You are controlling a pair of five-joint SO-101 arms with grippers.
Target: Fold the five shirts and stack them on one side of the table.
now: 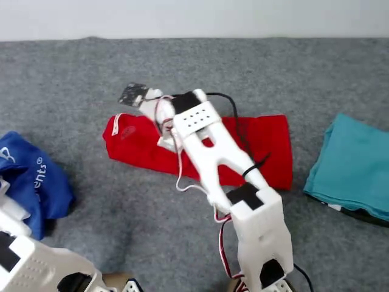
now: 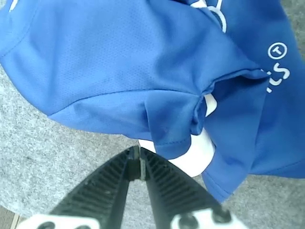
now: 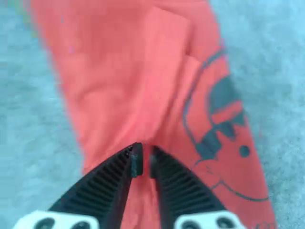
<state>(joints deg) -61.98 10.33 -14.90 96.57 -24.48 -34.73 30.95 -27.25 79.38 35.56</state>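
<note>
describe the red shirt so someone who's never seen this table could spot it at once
On the grey table, look at the middle, under the white arm stretched across. The red shirt lies there folded into a long flat band, between a crumpled blue shirt and a teal shirt; it's the only red one.

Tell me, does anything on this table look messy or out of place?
The blue shirt at the high view's left edge lies crumpled in a heap, unlike the teal shirt folded neatly at right. The red shirt in the middle is a long, half-folded strip.
</note>
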